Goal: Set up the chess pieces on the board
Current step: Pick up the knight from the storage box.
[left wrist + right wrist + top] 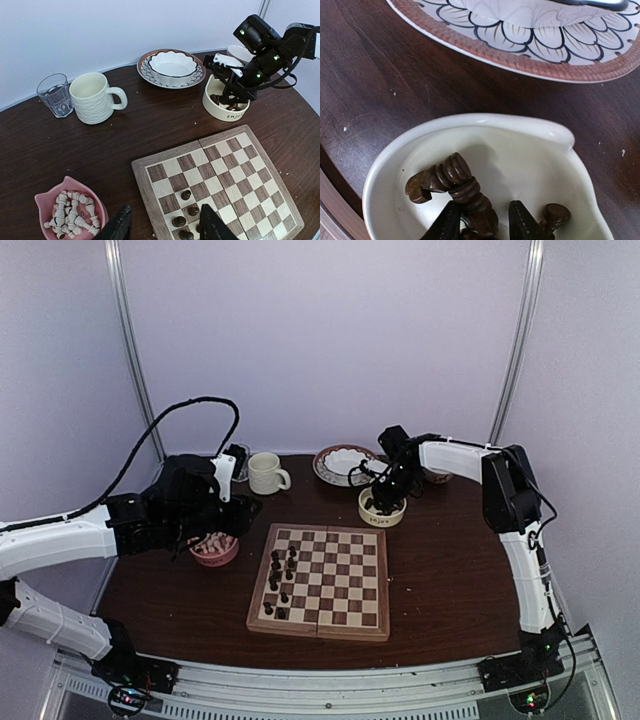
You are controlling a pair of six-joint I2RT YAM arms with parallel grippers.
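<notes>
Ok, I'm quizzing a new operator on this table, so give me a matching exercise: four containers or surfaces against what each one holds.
Column one:
1 pink bowl
2 cream bowl
3 patterned plate
4 chessboard

Column two:
A white bowl
B loose dark pieces
C pale pieces
D standing dark pieces

Pairs: 1-C, 2-B, 3-A, 4-D

A glossy glazed cream bowl (520,155) holds dark turned-wood chess pieces (457,170); the board (220,170) is smooth chequered wood.
</notes>
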